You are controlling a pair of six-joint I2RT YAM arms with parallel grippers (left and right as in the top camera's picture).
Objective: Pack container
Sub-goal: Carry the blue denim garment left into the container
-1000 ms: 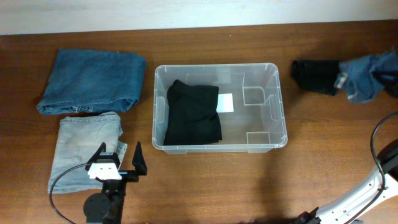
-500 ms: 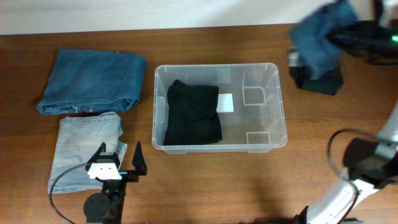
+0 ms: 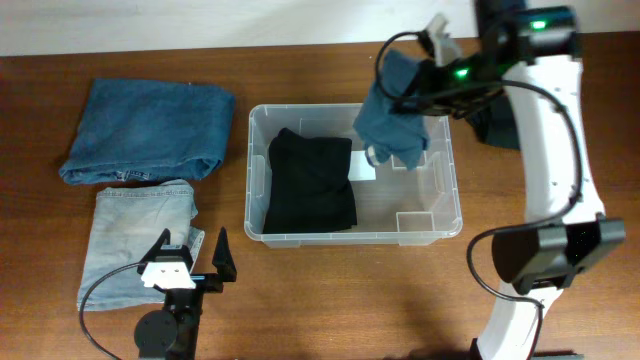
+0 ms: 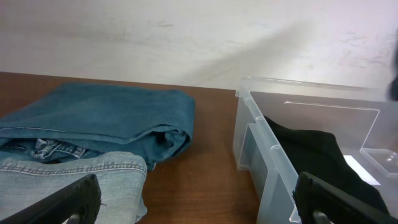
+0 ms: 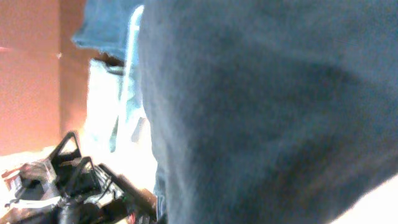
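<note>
The container (image 3: pixel 420 205) is set centrally with a folded black garment (image 3: pixel 312 180) laid in its left half, so the right half is left free. Above that free half a blue-grey garment (image 3: pixel 392 122) is dangled, clamped in the fully closed right gripper (image 3: pixel 425 78), seemingly for lowering in. The left gripper (image 3: pixel 190 252) is parked beside the pale jeans (image 3: pixel 125 235), jaws spread wide, nothing held.
</note>
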